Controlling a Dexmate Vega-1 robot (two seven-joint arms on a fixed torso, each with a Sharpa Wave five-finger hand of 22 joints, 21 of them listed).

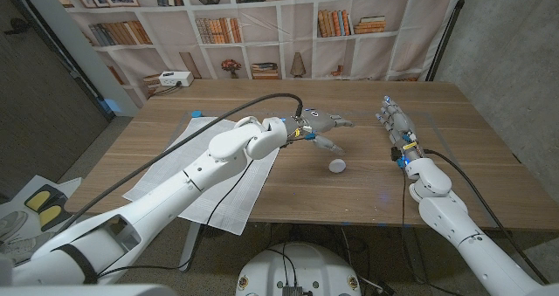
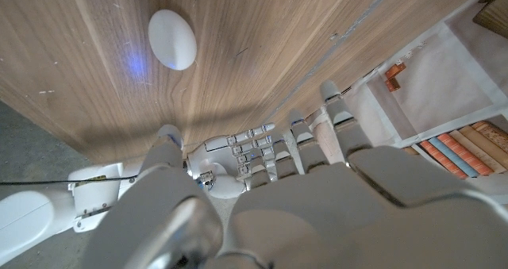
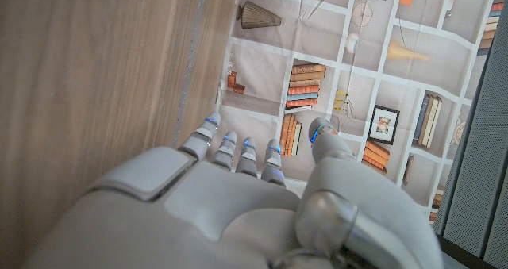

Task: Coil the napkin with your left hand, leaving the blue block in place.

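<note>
the left hand hovers with fingers spread, holding nothing; the napkin lies behind it, under its arm. draw back to the napkin's edge, avoiding the blue block at its far corner.

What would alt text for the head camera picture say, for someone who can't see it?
A white robot's left hand hovers, fingers spread, over a wooden table near a small white egg-shaped object, its arm crossing a white napkin spread flat. The right hand waits opposite; a bookshelf backdrop stands behind.
</note>
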